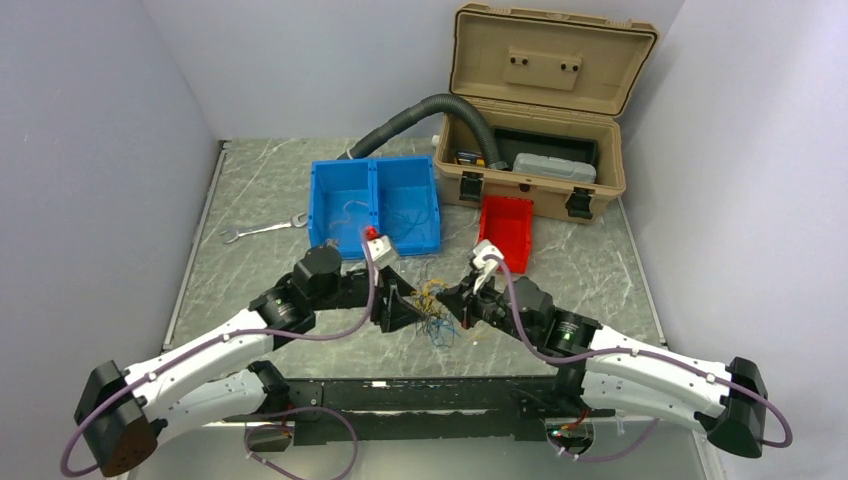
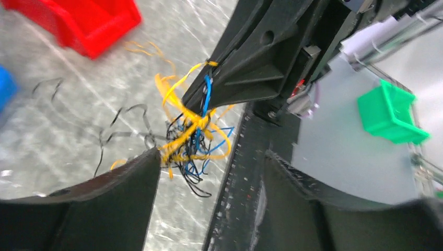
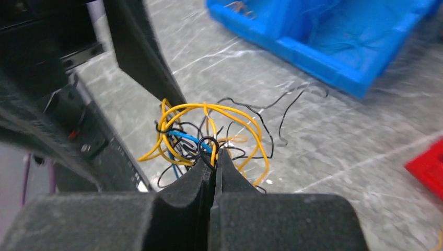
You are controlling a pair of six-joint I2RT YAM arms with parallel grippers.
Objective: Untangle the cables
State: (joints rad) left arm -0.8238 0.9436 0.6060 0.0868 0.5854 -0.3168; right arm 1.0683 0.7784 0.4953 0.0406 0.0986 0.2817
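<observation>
Tangled cables at desk near-centre are pinched at a black loop by the closed right tool. The left tool is noted open, just beside them.

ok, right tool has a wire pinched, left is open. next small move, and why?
Probably close the left tool on the yellow loops just ahead of it. The right tool is shut on a black loop, and the cables are one knot of yellow, blue and black between both tools. A second grip on another strand should let them pull apart.
</observation>
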